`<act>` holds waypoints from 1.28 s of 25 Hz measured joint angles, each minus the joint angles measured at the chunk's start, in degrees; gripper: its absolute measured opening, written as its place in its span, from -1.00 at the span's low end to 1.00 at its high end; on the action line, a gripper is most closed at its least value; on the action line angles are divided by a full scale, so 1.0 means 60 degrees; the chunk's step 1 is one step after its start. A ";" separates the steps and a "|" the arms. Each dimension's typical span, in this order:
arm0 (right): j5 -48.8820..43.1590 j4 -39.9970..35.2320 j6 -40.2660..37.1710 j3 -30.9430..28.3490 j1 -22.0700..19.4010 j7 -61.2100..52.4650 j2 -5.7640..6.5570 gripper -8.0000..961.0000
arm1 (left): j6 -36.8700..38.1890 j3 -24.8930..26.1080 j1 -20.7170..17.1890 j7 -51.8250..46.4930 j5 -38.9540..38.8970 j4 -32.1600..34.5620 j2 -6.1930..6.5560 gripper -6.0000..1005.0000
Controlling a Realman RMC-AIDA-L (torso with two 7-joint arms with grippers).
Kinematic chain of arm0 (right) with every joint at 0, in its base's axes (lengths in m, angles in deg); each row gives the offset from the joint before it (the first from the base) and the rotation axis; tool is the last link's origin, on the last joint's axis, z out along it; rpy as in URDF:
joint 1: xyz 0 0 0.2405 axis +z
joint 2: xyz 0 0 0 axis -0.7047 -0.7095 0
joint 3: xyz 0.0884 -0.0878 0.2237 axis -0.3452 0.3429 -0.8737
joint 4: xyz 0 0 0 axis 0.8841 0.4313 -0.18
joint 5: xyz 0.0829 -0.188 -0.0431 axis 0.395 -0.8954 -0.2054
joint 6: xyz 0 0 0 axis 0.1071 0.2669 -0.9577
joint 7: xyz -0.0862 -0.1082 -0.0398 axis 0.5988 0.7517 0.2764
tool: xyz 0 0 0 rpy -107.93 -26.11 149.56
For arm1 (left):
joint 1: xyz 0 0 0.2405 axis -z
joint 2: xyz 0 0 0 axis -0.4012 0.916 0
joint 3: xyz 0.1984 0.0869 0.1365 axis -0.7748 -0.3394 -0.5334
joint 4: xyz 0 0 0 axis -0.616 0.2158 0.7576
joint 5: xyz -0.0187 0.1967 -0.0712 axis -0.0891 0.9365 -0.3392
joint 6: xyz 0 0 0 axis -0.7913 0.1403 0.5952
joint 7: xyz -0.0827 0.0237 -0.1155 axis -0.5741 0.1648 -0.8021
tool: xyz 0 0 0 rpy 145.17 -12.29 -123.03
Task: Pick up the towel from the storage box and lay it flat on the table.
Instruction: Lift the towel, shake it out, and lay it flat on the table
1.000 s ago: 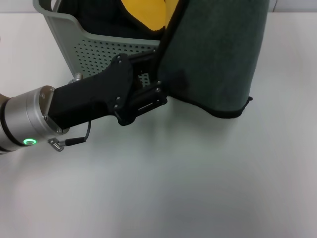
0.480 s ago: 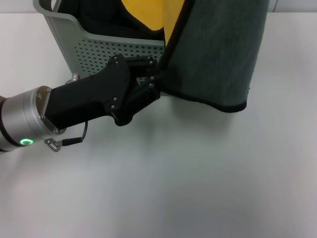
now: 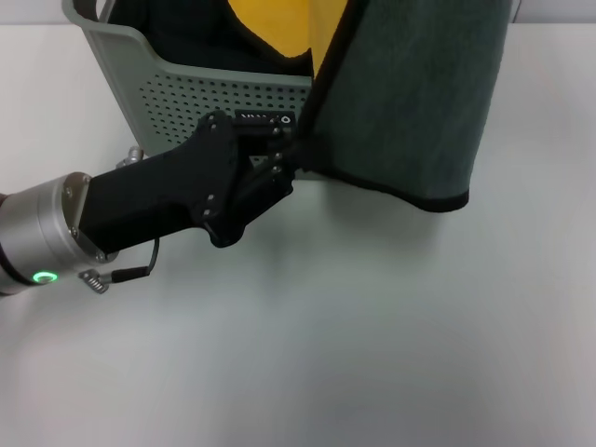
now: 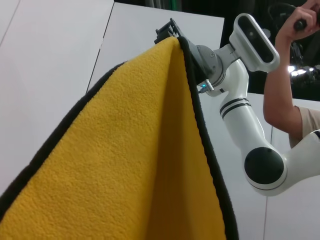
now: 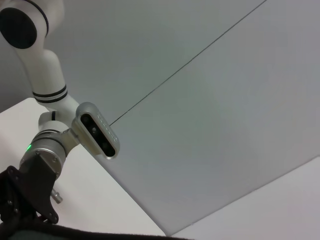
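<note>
The dark grey-green towel (image 3: 410, 93) with black trim hangs in the air as a broad sheet, right of the storage box (image 3: 177, 93). Its lower edge hovers well above the white table (image 3: 372, 326). My left gripper (image 3: 287, 149) is shut on the towel's left edge, right in front of the box. In the left wrist view the hanging cloth (image 4: 130, 165) shows a yellow face with black trim. My right gripper (image 4: 169, 31) is shut on its top corner, above the head view's frame. My left gripper also shows in the right wrist view (image 5: 25, 212).
The towel's yellow face shows over the storage box, which stands at the table's far left. My left arm (image 3: 140, 205) reaches across the table in front of the box. A person's arm (image 4: 290, 75) shows beyond my right arm (image 4: 240, 100).
My left gripper has sunk a little and drawn slightly back toward the box with the towel's edge. The towel's lower edge has lifted a little and spread to the right.
</note>
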 joint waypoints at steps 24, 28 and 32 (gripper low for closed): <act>-0.0049 -0.2826 0.1064 0.0147 -0.3666 -0.2454 -0.2454 -0.89 | 0.1151 0.1479 -0.1486 -0.1222 -0.0553 0.0719 0.0732 -0.96; 0.0079 -0.2798 0.0917 0.0184 -0.4485 -0.3556 -0.2738 -0.89 | 0.1181 0.1460 -0.2061 -0.1825 -0.0591 0.1784 0.0784 -0.96; 0.0491 -0.3283 0.0459 0.0312 -0.5420 -0.4050 -0.3180 -0.89 | 0.1243 0.1027 -0.2209 -0.2448 -0.0597 0.2466 0.0711 -0.96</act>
